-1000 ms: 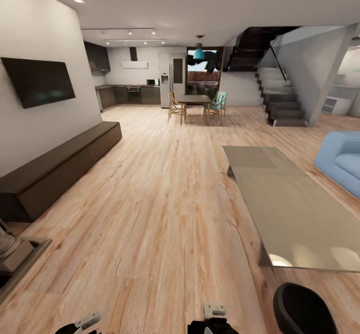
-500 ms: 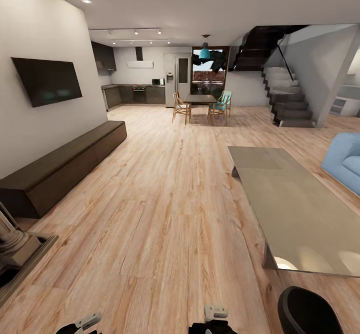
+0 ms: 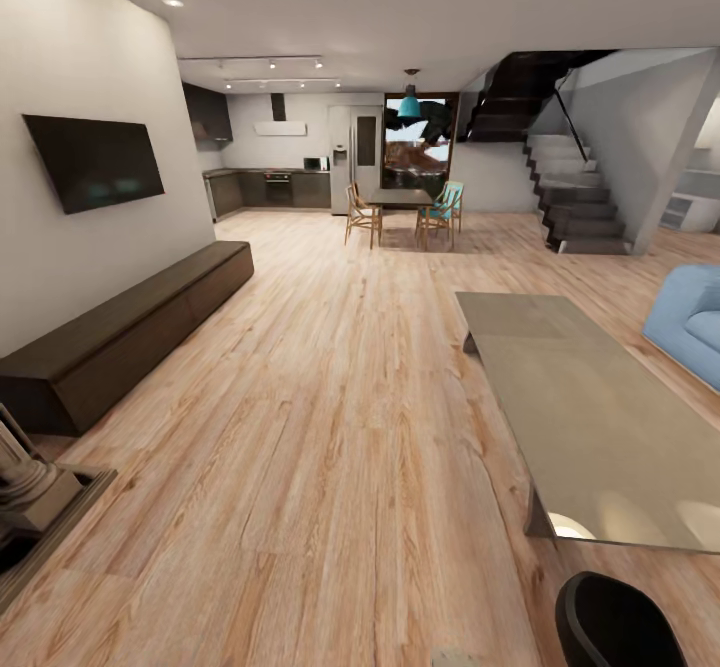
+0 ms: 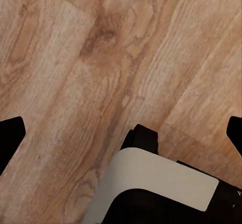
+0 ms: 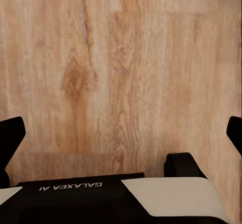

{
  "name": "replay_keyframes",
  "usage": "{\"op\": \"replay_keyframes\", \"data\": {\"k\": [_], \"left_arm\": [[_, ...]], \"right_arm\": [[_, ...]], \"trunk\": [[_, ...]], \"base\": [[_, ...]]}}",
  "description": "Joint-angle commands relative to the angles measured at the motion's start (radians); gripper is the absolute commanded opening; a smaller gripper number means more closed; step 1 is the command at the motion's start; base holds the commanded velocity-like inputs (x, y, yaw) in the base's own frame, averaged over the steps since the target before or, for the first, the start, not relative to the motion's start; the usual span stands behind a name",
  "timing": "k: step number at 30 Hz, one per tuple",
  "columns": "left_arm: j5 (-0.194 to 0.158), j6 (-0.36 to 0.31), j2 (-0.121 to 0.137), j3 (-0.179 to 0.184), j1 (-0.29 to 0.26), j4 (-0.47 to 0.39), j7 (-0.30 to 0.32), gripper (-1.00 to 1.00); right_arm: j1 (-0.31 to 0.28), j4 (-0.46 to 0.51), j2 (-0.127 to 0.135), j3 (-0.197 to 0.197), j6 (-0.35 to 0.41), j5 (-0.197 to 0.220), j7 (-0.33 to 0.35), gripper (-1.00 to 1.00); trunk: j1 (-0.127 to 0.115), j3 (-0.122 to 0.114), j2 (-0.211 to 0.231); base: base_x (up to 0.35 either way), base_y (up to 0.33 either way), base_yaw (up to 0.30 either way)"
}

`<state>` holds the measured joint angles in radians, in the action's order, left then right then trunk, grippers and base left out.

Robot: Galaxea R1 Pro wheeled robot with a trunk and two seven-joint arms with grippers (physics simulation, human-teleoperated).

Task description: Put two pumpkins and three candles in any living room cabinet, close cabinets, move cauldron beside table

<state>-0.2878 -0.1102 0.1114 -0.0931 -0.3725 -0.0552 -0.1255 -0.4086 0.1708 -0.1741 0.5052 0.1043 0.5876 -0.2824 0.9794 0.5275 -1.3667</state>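
A: Which step? Looks like cauldron (image 3: 622, 622) time: it sits on the floor (image 3: 330, 447) just off the table (image 3: 590, 417)'s near corner, cabinet (image 3: 120, 337) shut.

B: Yep. Both grippers (image 4: 121, 133) (image 5: 121, 133) spread wide, empty. I'd check cabinets next.

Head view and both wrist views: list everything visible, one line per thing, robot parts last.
Cabinet: one, dark brown, along the left wall, closed.
Table: one, glossy grey, right of centre.
Cauldron: one, black, on the floor by the table's near corner.
TV: one, black, on the left wall.
Sofa: one, blue, right edge.
Dining table: one, dark, with chairs, far back.
Stairs: one flight, dark, right rear.
Left gripper: open, over wooden floor.
Right gripper: open, over wooden floor.
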Motion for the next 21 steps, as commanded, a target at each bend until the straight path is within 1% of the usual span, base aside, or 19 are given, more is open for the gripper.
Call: {"op": "replay_keyframes", "data": {"k": [1, 3, 7, 10, 13, 18, 20, 21], "left_arm": [[0.013, 0.027, -0.002, 0.000, 0.013, 0.000, 0.000, 1.00], [0.028, 0.060, -0.002, 0.000, 0.030, 0.000, 0.000, 1.00], [0.035, 0.081, 0.000, -0.001, 0.056, 0.001, 0.001, 1.00], [0.037, 0.085, -0.001, -0.001, 0.076, 0.001, 0.004, 1.00], [0.038, 0.085, -0.002, -0.001, 0.082, 0.001, 0.005, 1.00], [0.041, 0.090, -0.001, 0.000, 0.086, 0.026, 0.005, 1.00], [0.042, 0.121, 0.001, 0.000, 0.090, 0.043, 0.005, 1.00], [0.042, 0.144, 0.000, 0.000, 0.095, 0.052, 0.005, 1.00]], "right_arm": [[0.001, -0.009, 0.002, 0.000, -0.014, 0.000, 0.000, 1.00], [0.005, -0.019, 0.005, -0.001, -0.032, 0.003, 0.002, 1.00], [0.021, -0.024, 0.008, -0.001, -0.043, 0.001, 0.003, 1.00], [0.030, -0.025, 0.008, -0.002, -0.046, 0.000, 0.003, 1.00], [0.036, -0.027, 0.008, -0.002, -0.046, -0.001, 0.003, 1.00], [0.069, -0.031, 0.010, -0.002, -0.056, -0.002, 0.003, 1.00], [0.086, -0.032, 0.014, -0.004, -0.072, -0.001, 0.003, 1.00], [0.095, -0.035, 0.021, -0.004, -0.082, -0.001, 0.003, 1.00]], "trunk": [[0.000, 0.000, 0.000], [0.000, 0.000, 0.000], [0.000, 0.000, 0.000], [-0.011, -0.009, 0.021], [-0.023, -0.019, 0.042], [-0.042, -0.035, 0.077], [-0.050, -0.041, 0.091], [-0.054, -0.044, 0.098]], "base": [[0.000, 0.000, 0.000], [0.000, 0.000, 0.000], [0.000, 0.000, 0.000], [0.000, 0.000, 0.000], [0.000, 0.000, 0.000], [0.000, 0.000, 0.000], [0.000, 0.000, 0.000], [0.000, 0.000, 0.000]]}}
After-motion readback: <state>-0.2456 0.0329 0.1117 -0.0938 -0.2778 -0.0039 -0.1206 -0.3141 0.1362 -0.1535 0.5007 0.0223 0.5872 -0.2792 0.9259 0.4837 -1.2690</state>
